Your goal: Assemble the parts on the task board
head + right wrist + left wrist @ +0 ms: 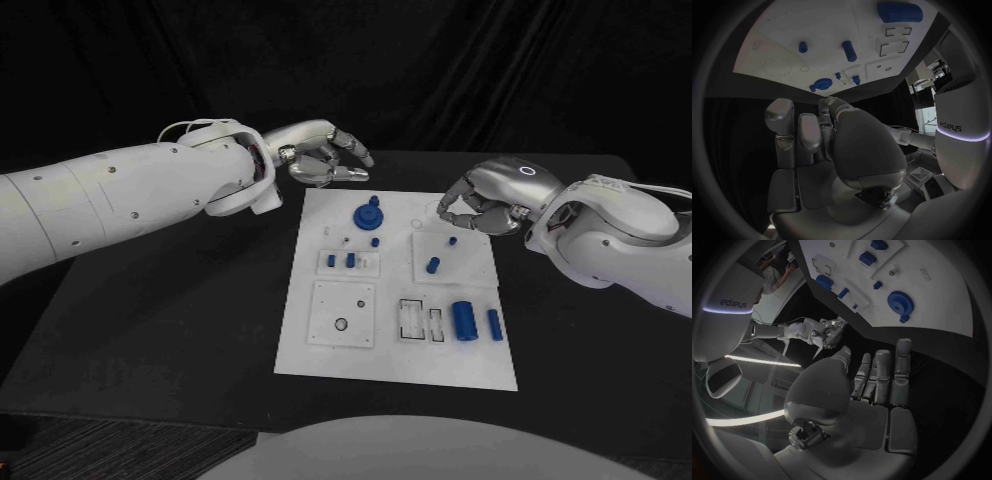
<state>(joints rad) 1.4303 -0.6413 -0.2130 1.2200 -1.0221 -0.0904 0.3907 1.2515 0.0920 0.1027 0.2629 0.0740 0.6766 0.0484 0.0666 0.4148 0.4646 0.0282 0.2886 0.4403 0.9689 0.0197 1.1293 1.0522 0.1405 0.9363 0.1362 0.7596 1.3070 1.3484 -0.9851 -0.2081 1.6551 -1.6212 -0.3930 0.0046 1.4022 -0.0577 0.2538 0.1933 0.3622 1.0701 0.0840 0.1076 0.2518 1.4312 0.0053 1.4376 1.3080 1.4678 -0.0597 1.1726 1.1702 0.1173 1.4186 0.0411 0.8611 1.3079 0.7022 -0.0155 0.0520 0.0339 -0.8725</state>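
Observation:
The white task board (389, 355) lies in the middle of the black table. A blue gear (369, 213) stands at its far end, also seen in the left wrist view (900, 302) and the right wrist view (822, 84). Small blue pegs (434, 265) sit mid-board, and a large blue cylinder (464, 320) and a thinner one (495, 324) lie at the near right. My left hand (325, 152) hovers beyond the board's far left corner, fingers curled, holding nothing (870, 385). My right hand (483, 205) hangs over the far right edge, fingers curled in, with nothing in it (826, 140).
A white square plate with a round hole (343, 313) occupies the board's near left. Two outlined rectangular slots (421, 320) lie beside the large cylinder. Bare black table (159, 330) surrounds the board on all sides.

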